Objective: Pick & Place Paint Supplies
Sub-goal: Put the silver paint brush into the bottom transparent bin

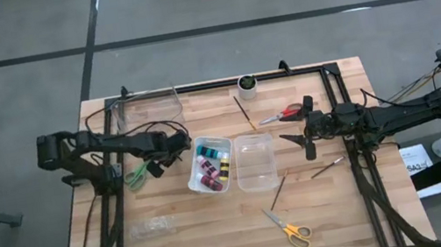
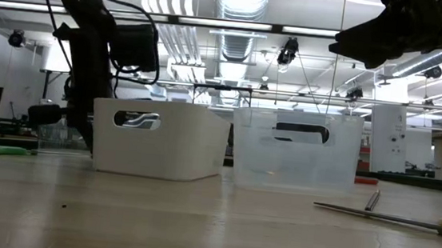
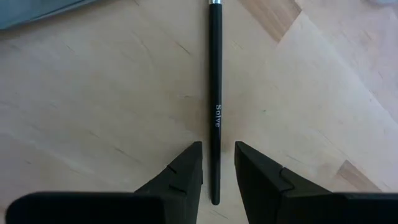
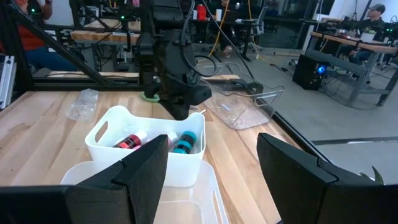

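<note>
- Straddling a black paintbrush (image 3: 214, 93) lying flat on the wooden table (image 3: 93, 112), my left gripper (image 3: 217, 168) points down with its fingers narrowly parted, not pinching it.
- "Solve" reads in white along the handle.
- My right gripper (image 4: 211, 171) hovers spread wide above the clear bin (image 1: 255, 161); beyond it, paint bottles (image 4: 184, 142) lie in the white bin (image 4: 106, 140).

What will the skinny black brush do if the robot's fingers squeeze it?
The brush looks round and smooth, so it may roll or slip. It seems thin and stiff, probably light. The left gripper straddles it with open fingers, which should help.
</note>
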